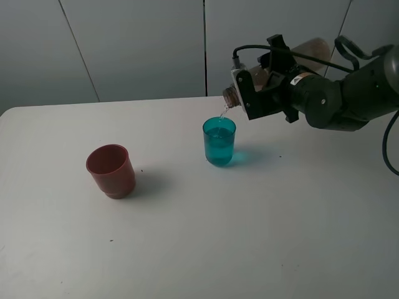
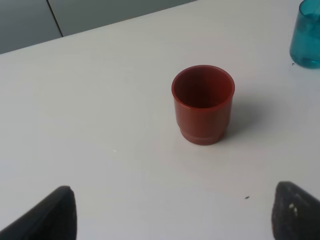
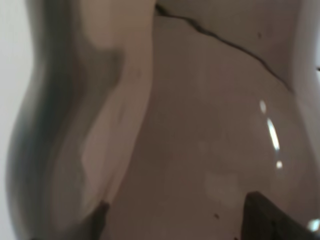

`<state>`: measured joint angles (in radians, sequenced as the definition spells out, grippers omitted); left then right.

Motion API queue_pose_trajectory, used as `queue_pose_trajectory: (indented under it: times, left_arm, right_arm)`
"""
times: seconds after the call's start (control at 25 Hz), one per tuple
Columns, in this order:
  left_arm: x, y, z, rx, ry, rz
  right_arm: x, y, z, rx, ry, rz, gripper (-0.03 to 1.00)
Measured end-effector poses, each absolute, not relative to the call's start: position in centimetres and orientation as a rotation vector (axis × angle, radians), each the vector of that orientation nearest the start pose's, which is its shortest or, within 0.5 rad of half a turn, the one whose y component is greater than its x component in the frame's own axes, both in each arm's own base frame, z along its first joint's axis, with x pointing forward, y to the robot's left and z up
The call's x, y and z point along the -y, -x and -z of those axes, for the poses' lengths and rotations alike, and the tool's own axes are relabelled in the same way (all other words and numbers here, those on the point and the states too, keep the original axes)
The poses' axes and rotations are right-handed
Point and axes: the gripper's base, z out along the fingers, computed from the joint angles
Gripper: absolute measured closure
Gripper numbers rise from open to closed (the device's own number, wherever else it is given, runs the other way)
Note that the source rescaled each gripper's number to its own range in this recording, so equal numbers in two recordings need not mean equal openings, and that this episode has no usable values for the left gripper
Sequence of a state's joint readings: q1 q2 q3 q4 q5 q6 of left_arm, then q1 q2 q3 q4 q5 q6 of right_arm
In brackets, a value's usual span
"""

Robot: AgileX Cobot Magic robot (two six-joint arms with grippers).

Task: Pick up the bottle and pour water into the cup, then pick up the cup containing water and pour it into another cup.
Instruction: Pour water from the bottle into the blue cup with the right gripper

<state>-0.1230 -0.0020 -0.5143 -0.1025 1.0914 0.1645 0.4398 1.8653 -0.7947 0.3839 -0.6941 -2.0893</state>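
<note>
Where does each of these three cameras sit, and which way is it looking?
Exterior high: mounted high off the arms, looking down on the table; shows the right gripper tilting the bottle over the teal cup.
Left wrist: on the left arm, looking down at the red cup; the open left gripper shows by its two fingertips.
Right wrist: on the right arm, so close to the bottle that it fills the view; a dark finger shows.
Shared: exterior high and left wrist both show the two cups.
</note>
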Motion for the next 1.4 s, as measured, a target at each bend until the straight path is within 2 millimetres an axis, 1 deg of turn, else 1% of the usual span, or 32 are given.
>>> queue_pose_trajectory:
  times: [0.52, 1.0, 1.08, 1.16, 1.24, 1.32, 1.4]
  left_arm:
    - [0.72, 0.94, -27.91, -2.033, -0.302, 0.097]
    - [0.72, 0.94, -27.91, -2.033, -0.302, 0.097]
    - [0.72, 0.94, -27.91, -2.033, -0.302, 0.097]
    - [0.72, 0.94, -27.91, -2.033, -0.302, 0.097]
    - [0.72, 0.94, -27.91, -2.033, -0.302, 0.097]
    - [0.72, 0.94, -27.91, -2.033, -0.302, 0.097]
    - [0.72, 0.94, -27.91, -2.033, -0.302, 0.097]
  right_arm:
    - [-13.66, -33.41, -15.75, -0.996, 1.79, 1.114, 0.97]
    - [-13.68, -33.45, -15.9, -0.983, 1.778, 1.128, 0.97]
    - [-13.7, -33.39, -15.71, -0.991, 1.797, 1.111, 0.97]
    - [-13.72, -33.32, -15.54, -1.009, 1.806, 1.087, 0.97]
    - [-13.73, -33.3, -15.46, -1.062, 1.77, 1.042, 0.97]
    - [-13.75, -33.13, -15.46, -1.136, 1.739, 0.967, 0.97]
    - [-13.77, -32.8, -15.91, -1.222, 1.699, 0.873, 0.97]
